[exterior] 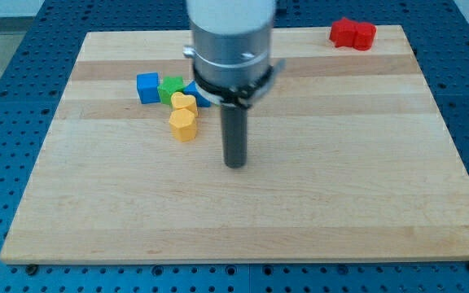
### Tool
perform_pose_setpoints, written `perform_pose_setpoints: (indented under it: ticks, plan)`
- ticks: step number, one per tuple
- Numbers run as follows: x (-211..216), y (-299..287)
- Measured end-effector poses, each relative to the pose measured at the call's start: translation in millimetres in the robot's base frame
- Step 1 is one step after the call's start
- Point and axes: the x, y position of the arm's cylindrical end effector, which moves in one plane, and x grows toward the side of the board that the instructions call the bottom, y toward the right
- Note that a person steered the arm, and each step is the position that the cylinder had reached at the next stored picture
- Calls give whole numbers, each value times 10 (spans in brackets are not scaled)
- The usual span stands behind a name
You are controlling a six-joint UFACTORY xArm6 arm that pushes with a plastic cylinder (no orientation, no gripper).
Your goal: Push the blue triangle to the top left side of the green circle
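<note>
My tip (235,163) rests on the board below and to the right of a cluster of blocks. The blue triangle (199,99) shows only as a small blue edge beside the arm's body, right of the green block (170,88). The green block sits between a blue cube (147,87) on its left and the blue triangle on its right. A yellow heart (184,102) lies just below the green block. A yellow hexagon (183,124) lies below that one. My tip is apart from all of them.
A red block (352,34) lies near the board's top right corner. The arm's wide grey body (231,41) hides part of the board's top middle. The wooden board (300,212) is edged by a blue perforated table.
</note>
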Motion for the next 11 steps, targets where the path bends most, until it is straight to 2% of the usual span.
perform_pose_setpoints:
  ticks: [1, 3, 4, 5, 7, 8, 10, 11]
  plan:
    - [-267, 0]
    - [-525, -477]
    - [-785, -698]
    - [-1033, -716]
    - [-1055, -388]
    - [-1101, -617]
    - [-1804, -645]
    - [-1888, -642]
